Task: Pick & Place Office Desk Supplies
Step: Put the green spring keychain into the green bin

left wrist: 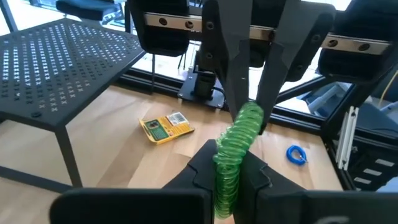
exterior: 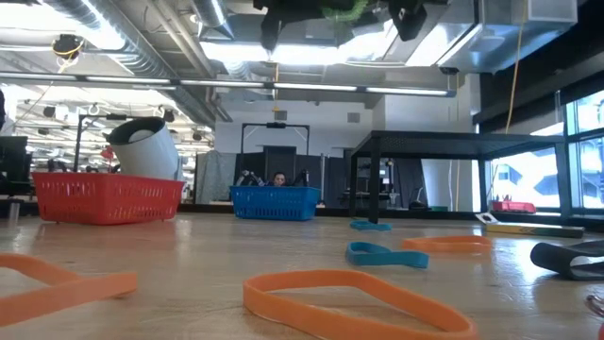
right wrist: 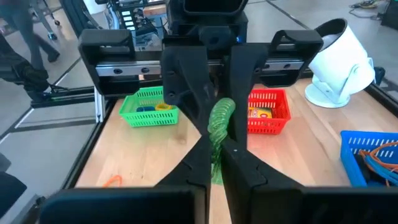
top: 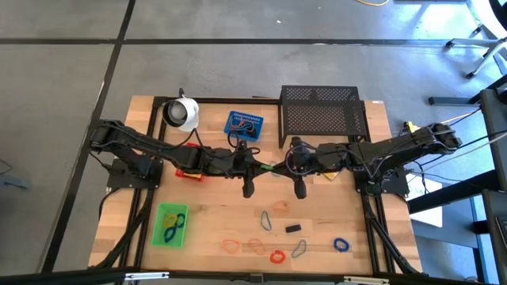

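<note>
Both arms meet above the middle of the table, and the left gripper (top: 263, 166) and right gripper (top: 279, 167) face each other with a green coiled band (top: 272, 167) stretched between them. From overhead the band is only a small green speck between the two dark heads. The wrist cameras show far more: in the left wrist view the left fingers (left wrist: 202, 168) are clamped on one end of the coil (left wrist: 235, 158) while the right fingers (left wrist: 233, 74) pinch its far end, and the right wrist view shows the same grasp from the other side (right wrist: 218, 134).

The low view alone shows the band hanging high above the tabletop (exterior: 342, 11), with orange loops (exterior: 363, 300) and a blue loop (exterior: 387, 254) lying on the wood. The green tray (top: 169, 225) sits near the front left, the red tray (right wrist: 268, 112) under the left arm, the blue tray (top: 243, 125) at the back beside the white cup (top: 182, 112) and black mesh rack (top: 321, 115). A small yellow box (left wrist: 165, 128) appears in the left wrist view, beside the rack.
</note>
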You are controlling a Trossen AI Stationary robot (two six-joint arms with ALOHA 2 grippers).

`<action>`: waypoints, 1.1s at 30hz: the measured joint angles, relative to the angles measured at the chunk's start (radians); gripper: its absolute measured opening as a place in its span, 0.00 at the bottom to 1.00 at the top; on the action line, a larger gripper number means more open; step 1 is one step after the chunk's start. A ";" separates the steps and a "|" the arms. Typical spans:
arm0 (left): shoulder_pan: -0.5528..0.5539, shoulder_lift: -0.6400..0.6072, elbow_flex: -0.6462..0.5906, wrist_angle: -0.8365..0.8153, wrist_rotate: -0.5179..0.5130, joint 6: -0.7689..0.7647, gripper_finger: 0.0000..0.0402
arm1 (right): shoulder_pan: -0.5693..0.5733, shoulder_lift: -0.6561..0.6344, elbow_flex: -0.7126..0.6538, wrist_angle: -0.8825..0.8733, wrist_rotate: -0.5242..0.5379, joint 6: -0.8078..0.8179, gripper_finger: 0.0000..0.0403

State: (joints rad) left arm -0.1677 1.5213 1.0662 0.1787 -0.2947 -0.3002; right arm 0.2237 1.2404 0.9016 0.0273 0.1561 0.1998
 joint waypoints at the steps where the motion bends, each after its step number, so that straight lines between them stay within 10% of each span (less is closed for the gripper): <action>1: 0.000 0.000 0.000 0.000 0.000 -0.009 0.04 | -0.004 0.000 0.000 0.000 -0.001 0.013 0.09; 9: 0.000 -0.001 0.000 -0.036 0.000 -0.114 0.03 | -0.041 -0.001 0.000 -0.033 -0.103 0.089 0.38; 16: -0.009 -0.021 0.001 -0.403 0.146 -0.382 0.04 | -0.046 -0.056 0.002 -0.243 -0.174 0.107 0.57; 24: -0.174 -0.021 0.001 -0.992 0.494 -0.708 0.04 | -0.040 -0.091 0.002 -0.504 -0.172 0.212 0.57; 33: -0.478 -0.060 0.001 -1.170 0.521 -1.117 0.04 | -0.039 -0.059 0.000 -0.685 -0.172 0.366 0.52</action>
State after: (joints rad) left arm -0.6454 1.4609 1.0672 -0.9912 0.2264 -1.4168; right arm 0.1848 1.1815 0.9016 -0.6579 -0.0156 0.5656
